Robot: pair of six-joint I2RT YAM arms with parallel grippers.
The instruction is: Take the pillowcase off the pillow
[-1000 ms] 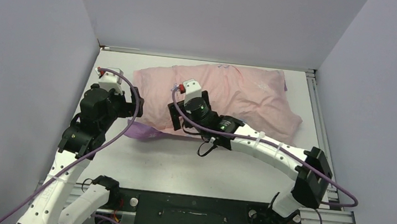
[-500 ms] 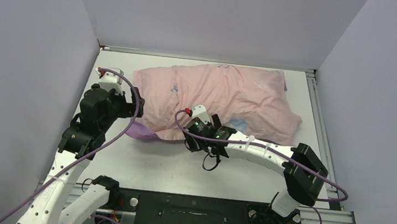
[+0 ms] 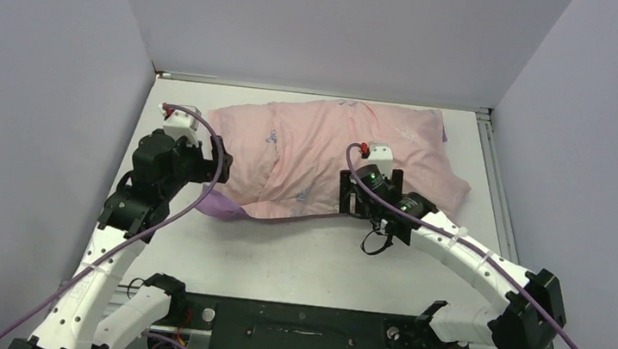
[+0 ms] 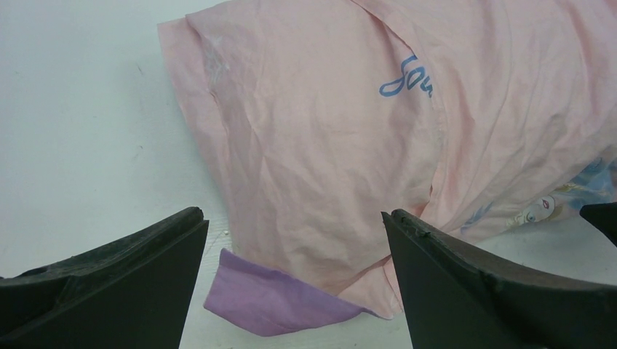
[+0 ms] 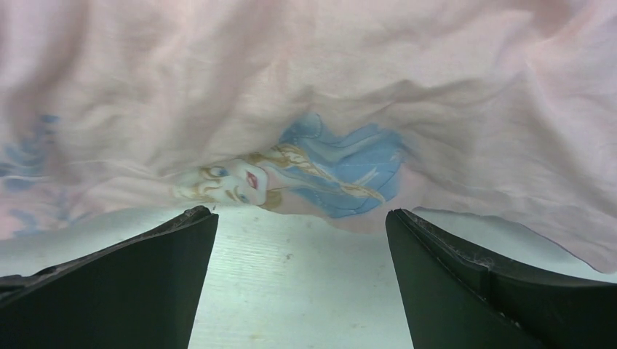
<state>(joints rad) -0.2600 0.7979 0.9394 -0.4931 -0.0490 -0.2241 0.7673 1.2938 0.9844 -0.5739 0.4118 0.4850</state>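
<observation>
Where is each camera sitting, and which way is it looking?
Top camera: high behind the robot, looking down at the table; the left arm, right arm and pink pillowcase show.
Left wrist camera: on the left arm, facing the pillowcase's left end and purple corner; the open left gripper frames it.
Right wrist camera: low over the table, facing the pillowcase's near edge; the open right gripper frames it.
Shared: both wrist views show the princess print.

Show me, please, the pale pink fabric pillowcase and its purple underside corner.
pale pink fabric pillowcase [image 3: 326, 142], top external view, its upper face.
purple underside corner [image 4: 269, 302], left wrist view, its middle.
</observation>
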